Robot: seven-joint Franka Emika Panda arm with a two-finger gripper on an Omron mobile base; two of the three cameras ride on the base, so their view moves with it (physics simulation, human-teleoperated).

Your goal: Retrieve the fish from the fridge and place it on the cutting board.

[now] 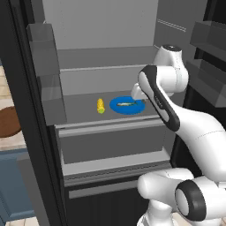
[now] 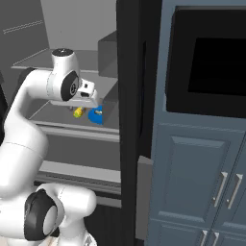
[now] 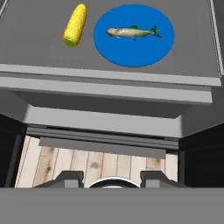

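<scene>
The fridge (image 1: 26, 110) stands open, its black door frame at the left. On a grey middle shelf (image 3: 39, 52) a slim silver fish (image 3: 132, 32) lies across a round blue plate (image 3: 131, 54). In the left base view the fish (image 1: 127, 103) is just left of my hand. My gripper (image 3: 111, 177) hangs in front of and above the shelf edge, short of the plate, open with nothing between its fingers; the right base view shows the gripper (image 2: 93, 98) in front of and above the plate (image 2: 95, 116), not over it. The reddish-brown cutting board (image 1: 9, 121) lies on the counter left of the fridge.
A yellow corn cob (image 3: 75, 25) lies left of the plate on the same shelf. Grey door bins (image 1: 46, 70) line the left door, with drawers (image 1: 110, 141) below the shelf. Blue-grey cabinets (image 2: 202, 182) and a dark oven front (image 2: 211, 57) stand right of the fridge.
</scene>
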